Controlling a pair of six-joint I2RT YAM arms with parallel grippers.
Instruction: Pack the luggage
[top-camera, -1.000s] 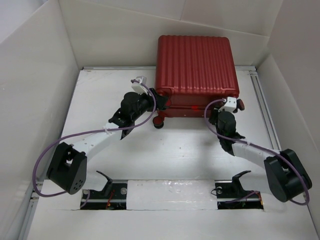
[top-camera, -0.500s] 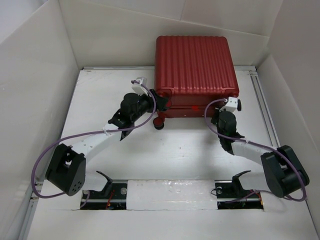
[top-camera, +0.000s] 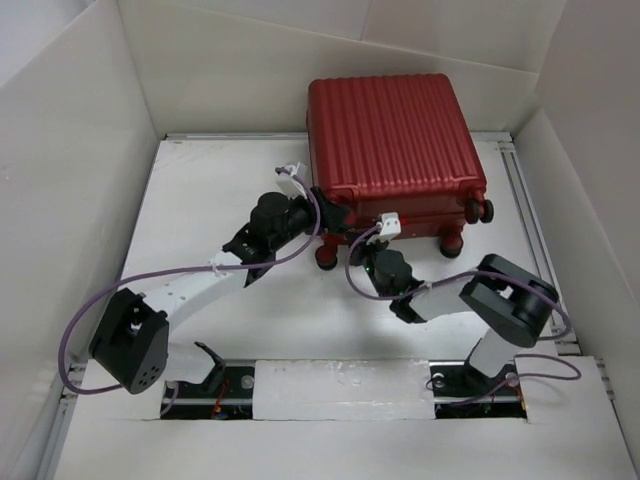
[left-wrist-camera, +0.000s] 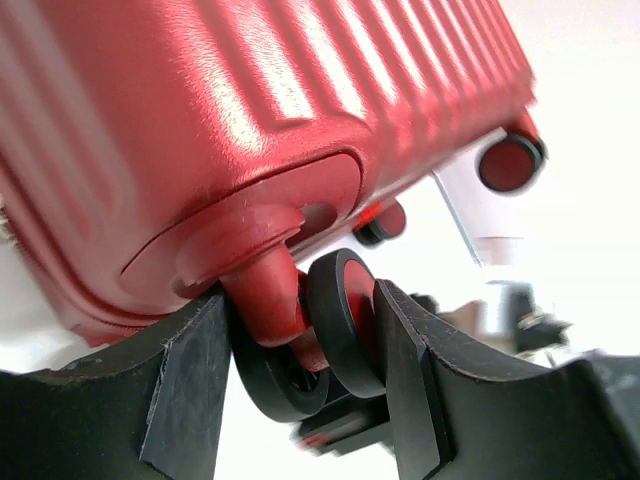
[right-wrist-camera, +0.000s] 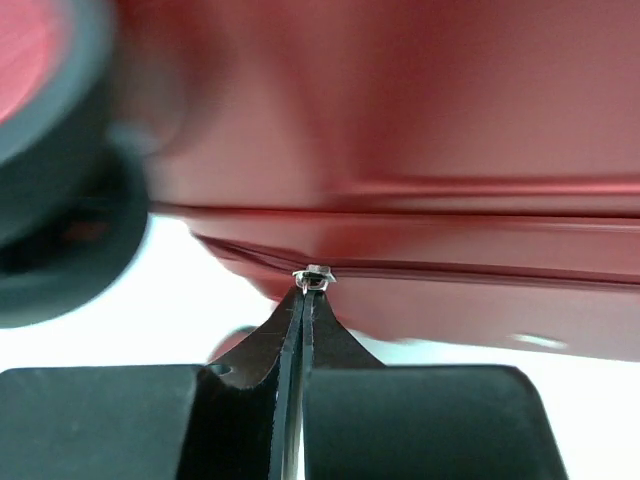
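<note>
Luggage lies shut, far-middle of surface. Left jaws clamp its near-left wheel; right jaws, pressed together, pinch what looks like the zip pull. We'd brace w/ left and draw slowly along the seam.

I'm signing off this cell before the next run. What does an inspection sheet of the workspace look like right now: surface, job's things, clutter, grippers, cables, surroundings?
Surface: white table, with the case at its far side.
Job's things: red luggage, ribbed shell up, looks closed.
Clutter: nothing seen.
Grippers: the left gripper has its fingers clamped on a corner wheel. The right gripper is shut on a small metal tab at the case's seam, probably the zipper pull.
Cables: a purple cable loops loosely off each arm; no snag visible.
Surroundings: white walls on three sides.
</note>
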